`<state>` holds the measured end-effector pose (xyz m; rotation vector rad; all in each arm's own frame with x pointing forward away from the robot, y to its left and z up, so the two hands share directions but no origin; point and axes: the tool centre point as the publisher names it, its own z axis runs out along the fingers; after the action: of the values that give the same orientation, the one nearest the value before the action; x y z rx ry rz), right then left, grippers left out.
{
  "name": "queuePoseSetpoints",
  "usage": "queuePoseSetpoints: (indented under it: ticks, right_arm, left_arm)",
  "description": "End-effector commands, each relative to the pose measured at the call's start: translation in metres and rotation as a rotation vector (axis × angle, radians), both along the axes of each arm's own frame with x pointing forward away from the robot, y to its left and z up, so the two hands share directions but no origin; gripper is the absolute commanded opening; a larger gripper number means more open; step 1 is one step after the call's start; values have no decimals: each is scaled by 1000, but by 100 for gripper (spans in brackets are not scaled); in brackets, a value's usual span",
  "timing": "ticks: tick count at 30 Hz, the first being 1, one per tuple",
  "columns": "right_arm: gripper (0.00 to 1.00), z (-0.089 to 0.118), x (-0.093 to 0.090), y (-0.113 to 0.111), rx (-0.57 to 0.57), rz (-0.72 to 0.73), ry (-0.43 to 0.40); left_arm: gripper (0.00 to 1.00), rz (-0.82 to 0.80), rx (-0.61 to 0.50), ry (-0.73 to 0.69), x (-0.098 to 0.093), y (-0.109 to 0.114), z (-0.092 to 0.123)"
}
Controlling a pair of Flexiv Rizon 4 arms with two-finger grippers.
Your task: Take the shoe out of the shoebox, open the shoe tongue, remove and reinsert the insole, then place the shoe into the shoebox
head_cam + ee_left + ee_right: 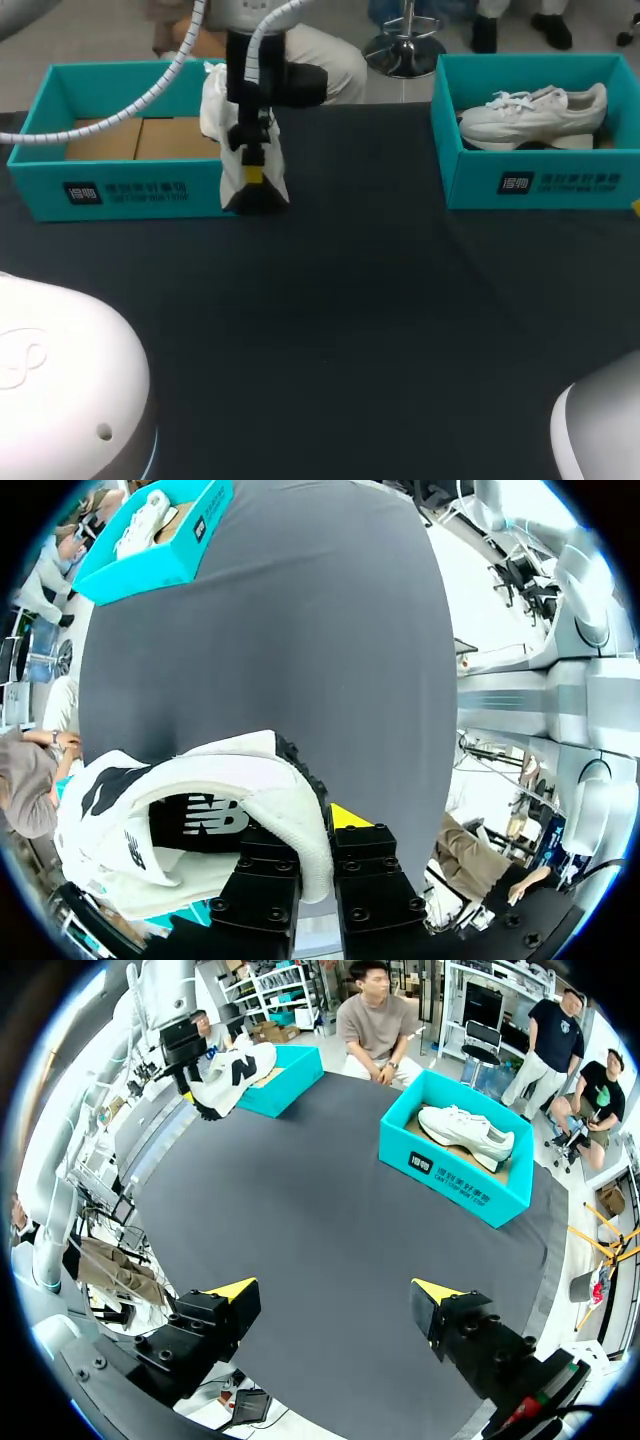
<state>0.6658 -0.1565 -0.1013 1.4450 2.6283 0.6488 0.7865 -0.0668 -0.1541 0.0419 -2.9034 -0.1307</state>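
A white sneaker with black markings (232, 170) hangs in the air by the front right corner of the left teal shoebox (120, 188). My left gripper (253, 176) is shut on it. In the left wrist view the fingers (268, 875) clamp the sneaker (200, 780) at the rim of its opening, and the black insole shows inside. My right gripper (335, 1300) hovers open over the near side of the dark table, holding nothing. From there the held sneaker (232, 1070) shows far ahead, beside the left shoebox (285, 1075).
A second teal shoebox (540, 182) stands at the back right with another white sneaker (535, 110) lying in it. The left shoebox shows only its brown cardboard floor. A person sits just beyond the table's far edge.
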Motion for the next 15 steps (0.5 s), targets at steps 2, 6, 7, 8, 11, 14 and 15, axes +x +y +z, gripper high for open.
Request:
queuePoseSetpoints:
  ticks: [2, 6, 7, 8, 11, 14, 15]
  right_arm:
    - [100, 2, 3, 0, -2, 2, 8]
    - [100, 2, 3, 0, -2, 2, 8]
    - [100, 2, 3, 0, -2, 2, 8]
    - [100, 2, 3, 0, -2, 2, 8]
    - [100, 2, 3, 0, -2, 2, 8]
    - [100, 2, 3, 0, -2, 2, 8]
    - [100, 2, 3, 0, -2, 2, 8]
  left_arm:
    - [0, 97, -156, -7, -3, 74, 1]
    - [0, 133, -169, -1, -4, 94, -2]
    - [0, 146, -167, 1, -3, 97, -2]
    - [0, 163, -167, 4, -3, 99, -3]
    - [0, 164, -165, 0, -4, 97, -4]
    - [0, 164, -165, 0, -4, 97, -4]
    - [0, 164, -165, 0, -4, 97, -4]
